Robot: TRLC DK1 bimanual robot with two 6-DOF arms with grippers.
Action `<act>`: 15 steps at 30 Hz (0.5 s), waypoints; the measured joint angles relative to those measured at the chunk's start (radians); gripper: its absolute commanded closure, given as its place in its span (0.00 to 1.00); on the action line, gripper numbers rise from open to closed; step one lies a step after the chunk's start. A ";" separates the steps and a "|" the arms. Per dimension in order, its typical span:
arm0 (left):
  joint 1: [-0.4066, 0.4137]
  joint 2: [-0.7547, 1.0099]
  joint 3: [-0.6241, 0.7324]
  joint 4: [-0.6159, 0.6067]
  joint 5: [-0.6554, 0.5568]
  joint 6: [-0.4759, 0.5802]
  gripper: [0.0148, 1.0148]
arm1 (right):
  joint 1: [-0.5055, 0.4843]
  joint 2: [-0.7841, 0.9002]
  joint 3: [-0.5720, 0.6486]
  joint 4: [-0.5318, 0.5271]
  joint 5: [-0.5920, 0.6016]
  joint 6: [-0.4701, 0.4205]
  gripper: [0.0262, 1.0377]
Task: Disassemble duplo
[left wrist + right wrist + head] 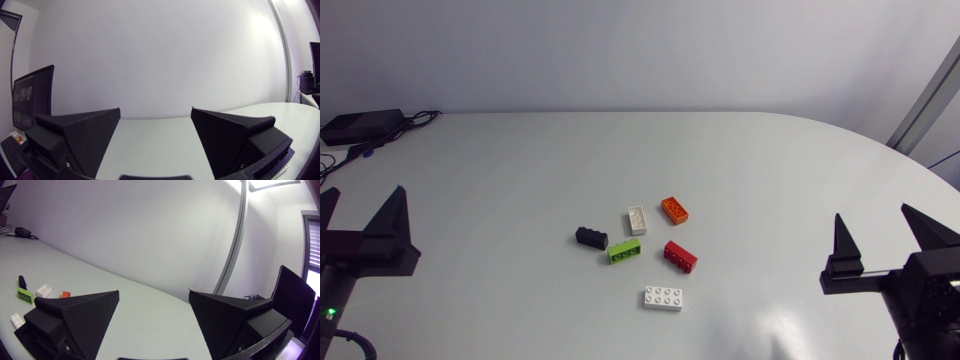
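Note:
Six loose Duplo bricks lie mid-table, none stacked: black (591, 237) close beside green (624, 251), a small white one (637, 220), orange (675, 210), red (681, 256) and a flat white one (662, 299) nearest the front. My left gripper (360, 218) stands open at the left edge, far from them, and holds nothing (156, 117). My right gripper (882, 235) stands open at the right edge, also holding nothing (154, 300). Beside its left finger the right wrist view shows the black (22, 281), green (24, 295), white (44, 290) and orange (65, 294) bricks.
A black power adapter (360, 125) with cables lies at the table's back left corner. The table's curved edge (910, 160) runs along the back right.

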 measured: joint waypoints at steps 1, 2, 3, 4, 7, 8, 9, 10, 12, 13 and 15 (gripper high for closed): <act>0.001 0.000 -0.006 0.008 0.015 0.000 0.03 | -0.002 0.000 0.000 0.001 0.000 0.003 0.04; 0.001 0.000 -0.012 0.021 0.027 0.000 0.03 | -0.003 0.000 -0.001 0.002 0.000 0.007 0.04; 0.002 0.000 -0.018 0.029 0.036 0.000 0.03 | -0.002 0.000 -0.004 0.002 0.000 0.012 0.04; 0.003 0.000 -0.025 0.037 0.043 0.000 0.03 | -0.002 0.000 -0.006 0.002 0.000 0.018 0.04; 0.009 0.000 -0.050 0.050 0.052 0.000 0.03 | -0.002 0.000 -0.008 0.001 -0.002 0.029 0.04; 0.010 0.000 -0.057 0.050 0.058 -0.002 0.03 | -0.002 0.000 -0.008 -0.002 -0.008 0.030 0.04; 0.012 0.000 -0.064 0.056 0.064 -0.004 0.03 | -0.002 0.000 -0.008 -0.005 -0.012 0.029 0.04; 0.015 0.000 -0.070 0.059 0.067 -0.004 0.03 | -0.002 0.000 -0.008 -0.011 -0.016 0.030 0.04; 0.021 0.000 -0.082 0.066 0.067 -0.008 0.03 | -0.004 0.000 -0.008 -0.016 -0.028 0.029 0.04; 0.021 0.000 -0.085 0.069 0.067 -0.008 0.03 | -0.012 0.000 -0.008 -0.022 -0.051 0.029 0.04; 0.021 0.000 -0.095 0.078 0.067 -0.019 0.03 | -0.039 0.000 -0.008 -0.034 -0.093 0.031 0.04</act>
